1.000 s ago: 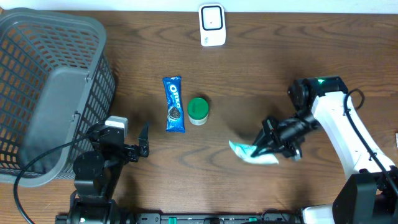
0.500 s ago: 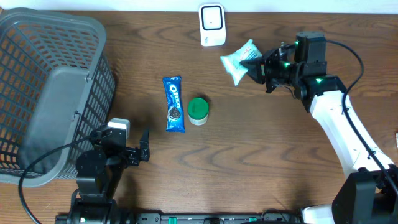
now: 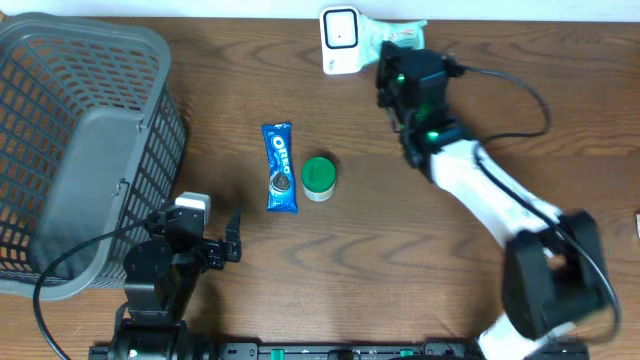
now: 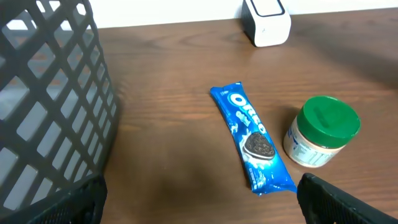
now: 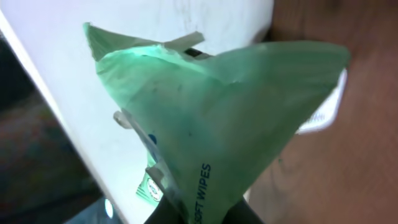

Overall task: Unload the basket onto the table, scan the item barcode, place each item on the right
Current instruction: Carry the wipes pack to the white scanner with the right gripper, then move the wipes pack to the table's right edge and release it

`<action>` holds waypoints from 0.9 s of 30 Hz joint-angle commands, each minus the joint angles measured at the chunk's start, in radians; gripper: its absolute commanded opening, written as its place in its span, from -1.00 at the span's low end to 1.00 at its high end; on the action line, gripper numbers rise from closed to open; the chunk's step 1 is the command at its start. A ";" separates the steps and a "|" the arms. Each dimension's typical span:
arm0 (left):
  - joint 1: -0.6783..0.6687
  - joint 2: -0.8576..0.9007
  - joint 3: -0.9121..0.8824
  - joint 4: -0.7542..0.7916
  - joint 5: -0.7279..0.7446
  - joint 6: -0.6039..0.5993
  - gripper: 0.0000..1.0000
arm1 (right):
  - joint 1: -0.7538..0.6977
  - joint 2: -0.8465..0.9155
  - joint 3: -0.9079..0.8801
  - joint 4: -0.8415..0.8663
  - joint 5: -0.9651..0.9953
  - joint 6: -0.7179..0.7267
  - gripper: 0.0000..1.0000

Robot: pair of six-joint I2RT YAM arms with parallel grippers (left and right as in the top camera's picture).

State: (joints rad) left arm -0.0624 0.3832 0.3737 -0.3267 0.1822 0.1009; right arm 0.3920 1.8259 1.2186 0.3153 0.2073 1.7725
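Where the worktop (image 3: 400,260) is viewed from overhead, the grey basket (image 3: 80,140) is seen at 9 o'clock | left end effector (image 3: 232,240) at 7 o'clock, spread wide, nothing gripped | right end effector (image 3: 398,55) at 12 o'clock, clamped on the wipes pack (image 3: 388,30), just beside the scanner (image 3: 341,40) | Oreo pack (image 3: 280,167) near centre | green-lidded jar (image 3: 318,178) set at its 3 o'clock.

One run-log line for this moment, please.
right gripper: shut on wipes pack, beside scanner | left gripper: open, empty | Oreo pack, green-lid jar: on table
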 commanded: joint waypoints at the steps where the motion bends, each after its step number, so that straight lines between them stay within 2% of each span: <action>1: 0.000 -0.006 -0.003 0.002 0.009 -0.016 0.95 | -0.010 0.144 0.057 0.086 0.121 0.031 -0.97; 10: 0.000 -0.006 -0.003 -0.019 0.009 -0.016 0.96 | -0.011 0.461 0.486 0.007 0.075 0.060 -0.97; 17: 0.000 -0.006 -0.003 -0.024 0.009 -0.016 0.96 | -0.009 0.684 0.861 -0.241 0.068 0.101 -0.97; 27: 0.000 -0.006 -0.003 -0.026 0.009 -0.016 0.96 | 0.005 0.743 0.913 -0.334 0.032 0.119 -0.97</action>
State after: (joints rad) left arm -0.0624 0.3832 0.3725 -0.3511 0.1818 0.1009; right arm 0.3859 2.5603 2.0998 0.0017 0.2508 1.8729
